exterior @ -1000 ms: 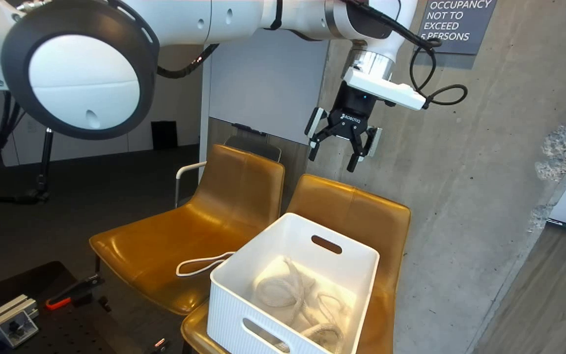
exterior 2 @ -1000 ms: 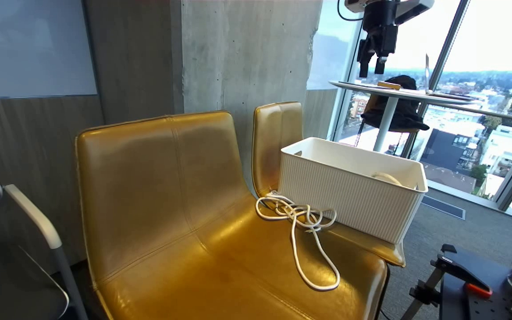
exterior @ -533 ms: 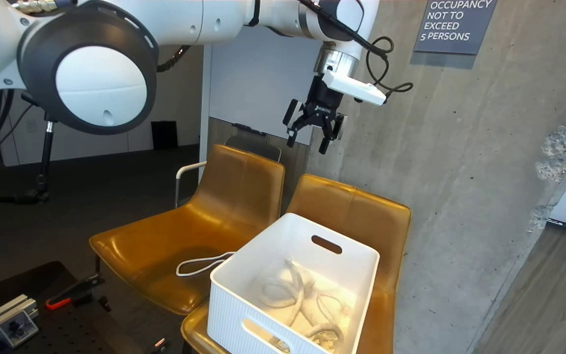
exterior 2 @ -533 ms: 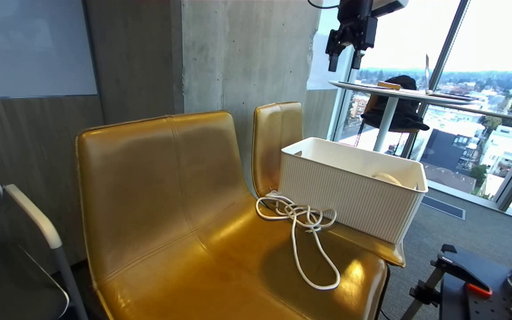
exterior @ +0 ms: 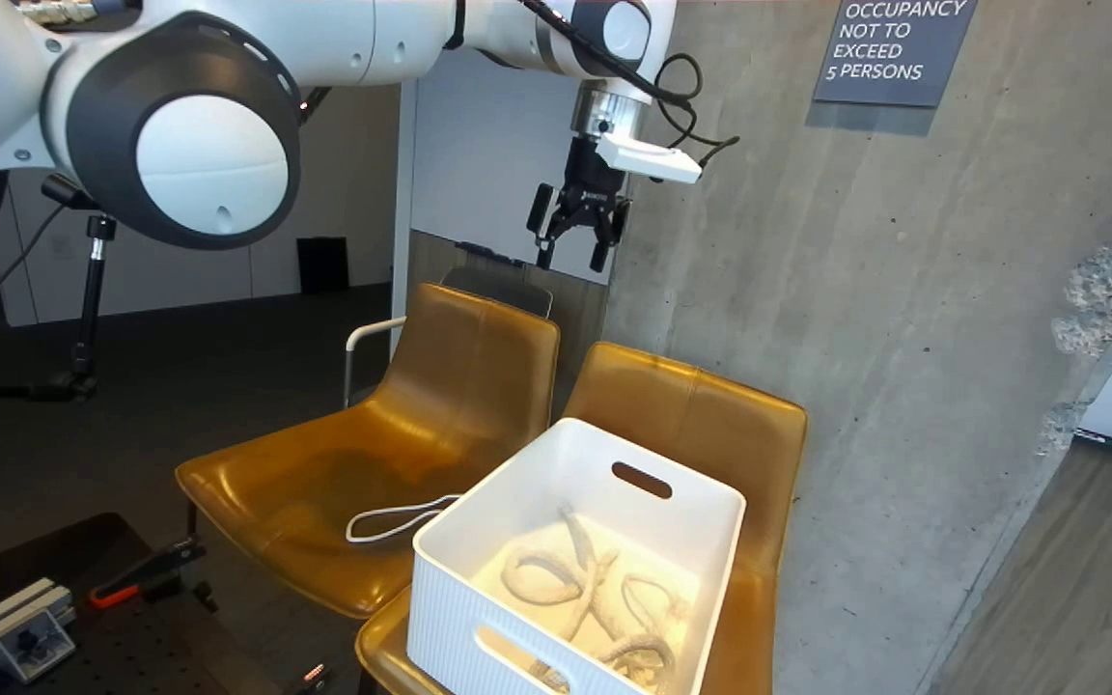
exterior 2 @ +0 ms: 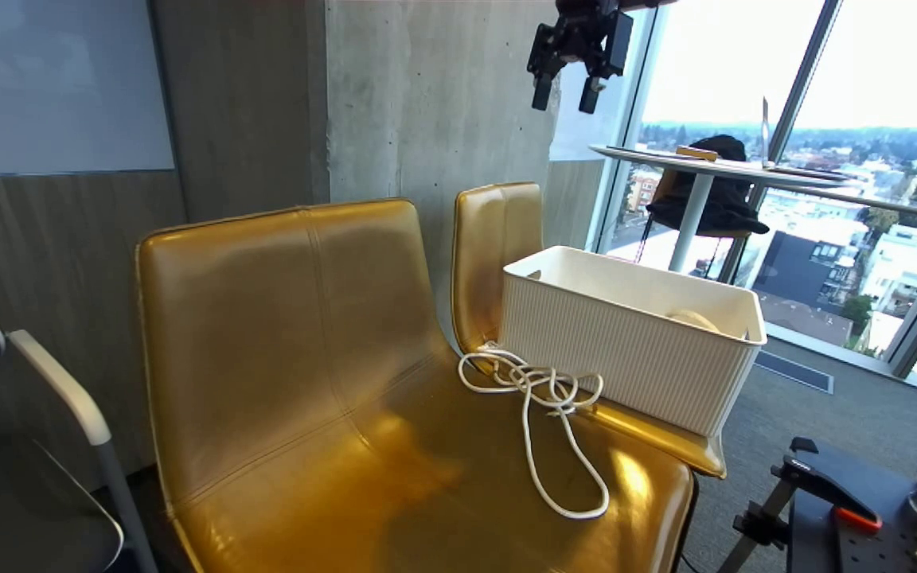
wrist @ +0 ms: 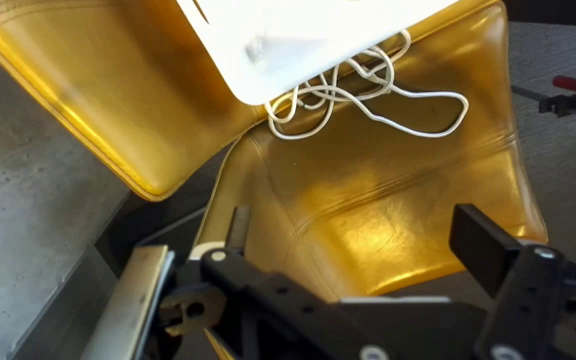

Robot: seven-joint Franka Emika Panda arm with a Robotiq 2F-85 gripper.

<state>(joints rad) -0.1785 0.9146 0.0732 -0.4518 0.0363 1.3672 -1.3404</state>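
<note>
My gripper (exterior: pixel 572 257) hangs open high above two tan leather chairs, its fingertips pointing down and nothing between them. In another exterior view the gripper (exterior 2: pixel 565 95) is near the top edge, in front of the concrete pillar. From the wrist, the spread fingers (wrist: pixel 483 250) frame the seat of a tan chair (wrist: pixel 368 170) far below. A white cord (wrist: pixel 428 134) lies loosely looped on that seat, beside a white ribbed bin (exterior 2: pixel 626 350). The bin stands on the neighbouring chair (exterior: pixel 701 396). Thick pale rope (exterior: pixel 595 589) lies coiled inside the bin.
A concrete wall (exterior: pixel 903 338) rises behind the chairs. A dark work table carries a clamp with a red handle (exterior 2: pixel 856 521). A round white table (exterior 2: pixel 745 169) stands by the window. A dark chair with a pale armrest (exterior 2: pixel 60 386) is at the left.
My gripper has travelled left and somewhat upward in both exterior views, its jaws staying apart. Its shadow has shifted across the chair seat. The bin and cord have stayed put.
</note>
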